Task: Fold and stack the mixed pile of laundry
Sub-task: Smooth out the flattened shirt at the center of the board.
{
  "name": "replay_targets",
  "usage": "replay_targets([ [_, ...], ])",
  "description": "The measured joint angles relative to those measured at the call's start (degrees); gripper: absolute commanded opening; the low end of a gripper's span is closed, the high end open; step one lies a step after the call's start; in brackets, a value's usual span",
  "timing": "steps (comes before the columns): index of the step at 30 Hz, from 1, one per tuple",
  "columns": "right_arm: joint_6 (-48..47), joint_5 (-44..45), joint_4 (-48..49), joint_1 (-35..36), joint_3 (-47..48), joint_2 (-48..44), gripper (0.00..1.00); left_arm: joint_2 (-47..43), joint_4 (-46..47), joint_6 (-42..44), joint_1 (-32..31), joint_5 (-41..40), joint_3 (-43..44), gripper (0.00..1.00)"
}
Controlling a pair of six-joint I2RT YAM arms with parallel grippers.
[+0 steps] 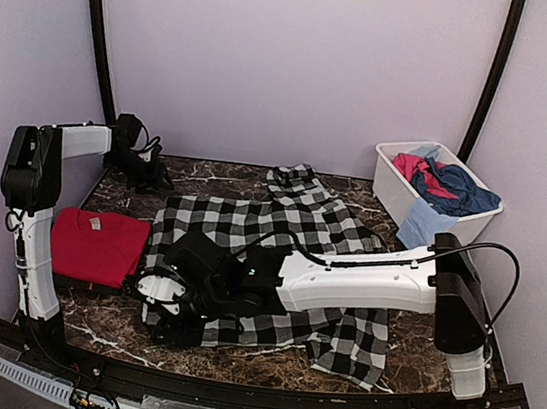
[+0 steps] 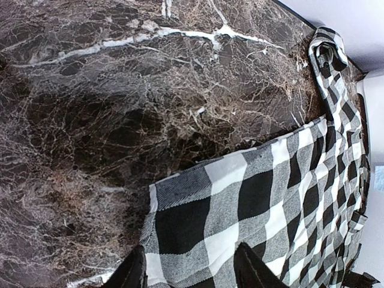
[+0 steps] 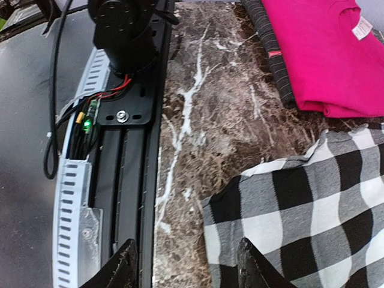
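The left arm's fingers (image 2: 133,273) stand apart with nothing clamped between them, poised over the far left corner of the black-and-white checked cloth garment (image 2: 258,198); whether their tips touch the fabric I cannot tell. The right arm's fingers (image 3: 252,264) are likewise spread and hold nothing, with the garment's near left corner lying flat just beside and partly between them. From above, that right arm stretches across the checked garment (image 1: 250,227), which lies spread wide over the middle of the dark brown marble-patterned bench (image 1: 262,364), one narrow part of it trailing off toward the far edge. Just left of the garment sits a folded red cotton tee (image 1: 96,247), squared up on a dark folded piece whose edge peeks out beneath it. The right wrist view shows the tee (image 3: 336,54) close to the checked corner, apart from it, with bare marble between. Along the bench's near edge runs a black metal rail (image 3: 126,180) carrying cables. Well off to the right, at the far corner, stands a white rectangular plastic tub (image 1: 397,186) holding a crumpled pink piece (image 1: 414,168) and a navy blue tee (image 1: 457,188), with a light blue piece (image 1: 422,224) draped over its front wall.
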Motion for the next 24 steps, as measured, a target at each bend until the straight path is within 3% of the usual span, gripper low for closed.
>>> replay_targets([
  [10, -2.9, 5.1, -5.2, -0.9, 11.8, 12.1, 0.49, -0.4, 0.0, 0.0, 0.0, 1.1, 0.0, 0.51],
  [14, -4.1, 5.3, -7.3, -0.9, 13.1, 14.5, 0.34, -1.1, 0.0, 0.0, 0.0, 1.3, 0.0, 0.51],
  [15, -4.2, 5.4, -7.7, -0.9, 13.4, 14.9, 0.26, -1.1, 0.0, 0.0, 0.0, 1.4, 0.0, 0.51],
  [17, -4.3, 5.4, -8.2, -0.9, 14.3, 15.7, 0.0, -1.1, 0.0, 0.0, 0.0, 1.4, 0.0, 0.51],
  [24, -5.0, 5.6, -8.5, -0.9, 14.9, 15.9, 0.0, -1.1, 0.0, 0.0, 0.0, 1.5, -0.1, 0.51],
])
